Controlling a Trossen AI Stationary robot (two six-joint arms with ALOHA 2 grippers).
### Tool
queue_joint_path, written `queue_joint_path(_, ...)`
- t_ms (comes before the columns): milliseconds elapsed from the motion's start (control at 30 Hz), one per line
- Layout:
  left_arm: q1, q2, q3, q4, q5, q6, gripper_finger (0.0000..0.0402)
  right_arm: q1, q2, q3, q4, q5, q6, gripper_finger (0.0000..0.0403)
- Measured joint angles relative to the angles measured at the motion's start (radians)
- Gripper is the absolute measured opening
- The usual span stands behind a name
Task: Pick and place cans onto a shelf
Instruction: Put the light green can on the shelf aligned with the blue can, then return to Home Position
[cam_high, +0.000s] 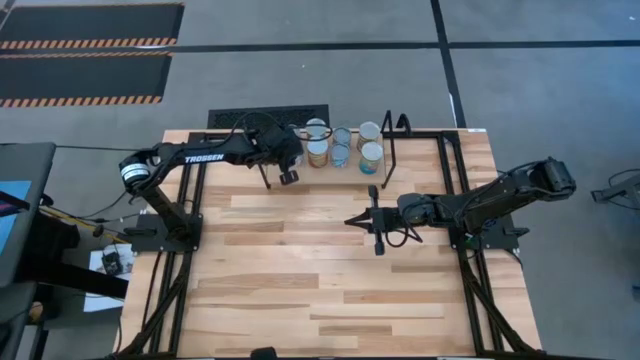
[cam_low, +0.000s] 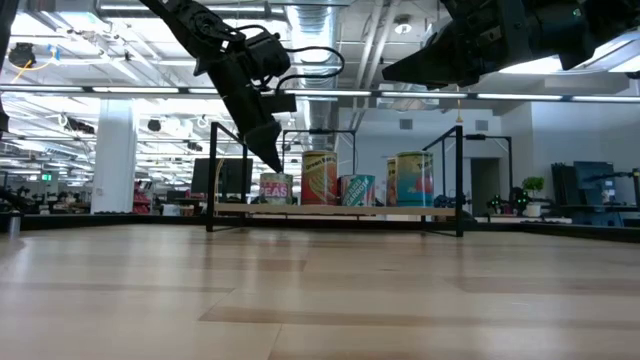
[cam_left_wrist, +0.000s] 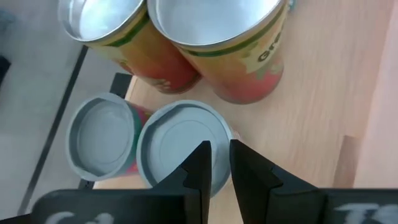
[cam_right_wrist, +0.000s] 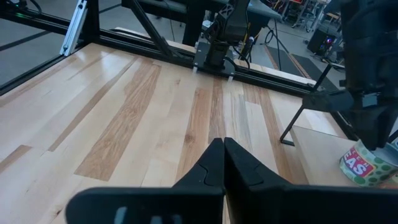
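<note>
Cans (cam_high: 340, 146) are clustered on the light-wood shelf (cam_high: 420, 160) at the table's (cam_high: 300, 280) far edge; the exact count is obscured. Left gripper (cam_left_wrist: 216, 163) hangs slightly parted over a grey ridged lid, holding nothing. Right gripper (cam_right_wrist: 222, 163) is closed, empty, mid-table.

Bright, even overhead light; glaring ceiling lamps, perhaps slight blur, low view.

Both arms are built of dark, nearly black links. The left arm (cam_high: 215, 155) bears white "TROSSEN" lettering along one link and a silver-ringed joint near its base, with thin black cables looping beside its wrist. The right arm (cam_high: 500, 195) has bulky rounded joint housings. Each ends in two slim, black, wedge-shaped fingers (cam_left_wrist: 239, 168).
</note>
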Motion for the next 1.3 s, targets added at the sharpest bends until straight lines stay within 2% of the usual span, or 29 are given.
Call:
queue_joint_path(300,0.000,0.000,0.000,0.008,-0.042,0.001,0.0049,0.000,0.000,0.000,0.000,0.000,0.000,0.0013)
queue_joint_path(500,-0.010,-0.016,0.051,-0.057,-0.038,-0.015,0.0048,0.000,0.000,0.000,0.001,0.000,0.000,0.0017)
queue_joint_path(700,-0.066,-0.102,0.055,-0.021,0.003,-0.027,0.0020,0.004,-0.023,0.000,-0.004,0.000,-0.024,0.0012)
queue_joint_path(800,-0.104,-0.157,0.044,0.021,0.058,-0.035,0.0004,0.010,-0.038,0.000,-0.008,0.000,-0.045,0.0011)
queue_joint_path(933,-0.173,-0.255,-0.051,0.148,0.147,-0.051,0.0002,0.010,-0.057,-0.043,0.037,-0.002,-0.069,0.0011)
queue_joint_path(1100,-0.263,-0.390,-0.216,0.269,0.222,-0.076,0.0000,-0.037,-0.113,-0.177,0.184,-0.003,-0.055,0.0010)
queue_joint_path(1300,-0.326,-0.569,-0.448,0.433,0.264,-0.158,0.0000,-0.104,-0.279,-0.310,0.220,-0.047,-0.007,0.0010)
